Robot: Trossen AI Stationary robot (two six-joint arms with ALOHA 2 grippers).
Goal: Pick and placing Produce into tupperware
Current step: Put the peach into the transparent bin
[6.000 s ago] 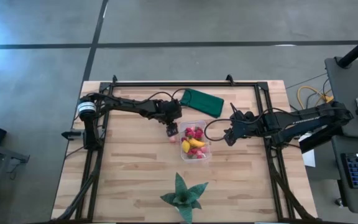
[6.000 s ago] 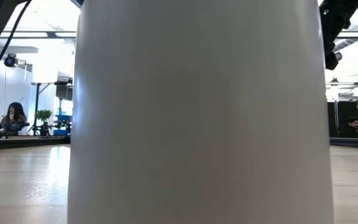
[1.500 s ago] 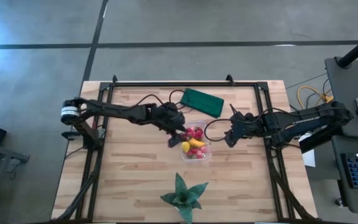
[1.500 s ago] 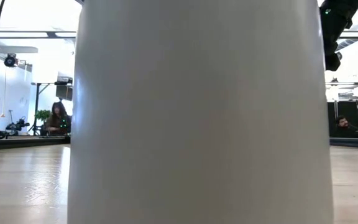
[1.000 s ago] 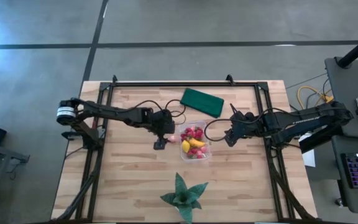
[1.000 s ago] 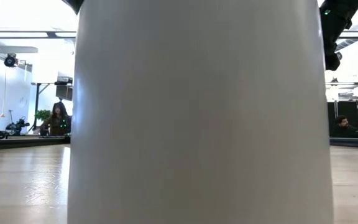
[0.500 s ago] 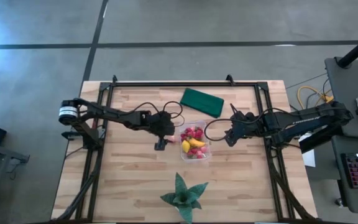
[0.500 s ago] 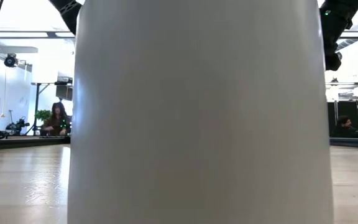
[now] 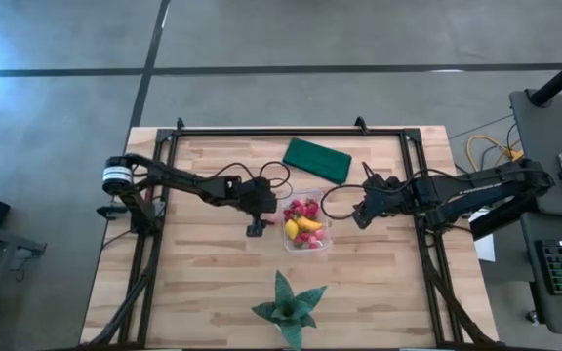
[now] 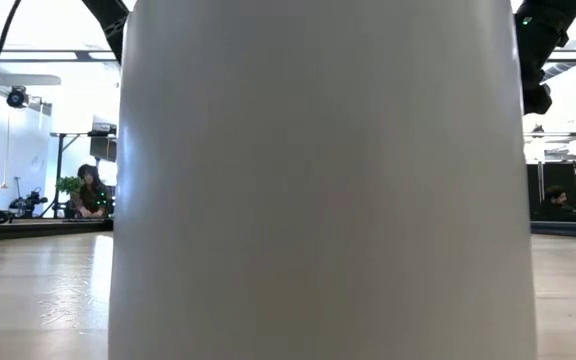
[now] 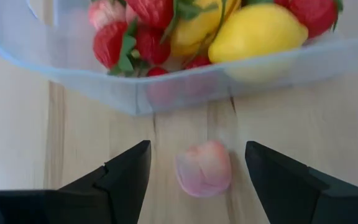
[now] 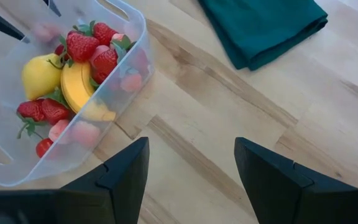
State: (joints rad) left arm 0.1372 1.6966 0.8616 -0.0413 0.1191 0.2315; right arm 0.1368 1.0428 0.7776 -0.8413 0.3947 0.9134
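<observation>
A pink piece [image 11: 204,176] lies on the counter just outside the tub [image 11: 166,87], between the left pincer's [image 11: 197,180] spread, empty fingers; the right pincer [image 12: 188,177] waits released, farther off.

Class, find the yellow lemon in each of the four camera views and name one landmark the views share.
High view: the lemon sits at the tub's left edge, mid-table.
Low view: not in it; a white surface blocks the middle.
Left wrist view: lemon at top right, inside the tub.
Right wrist view: lemon at left, beside the banana.
Shared landmark: the clear tub.
</observation>
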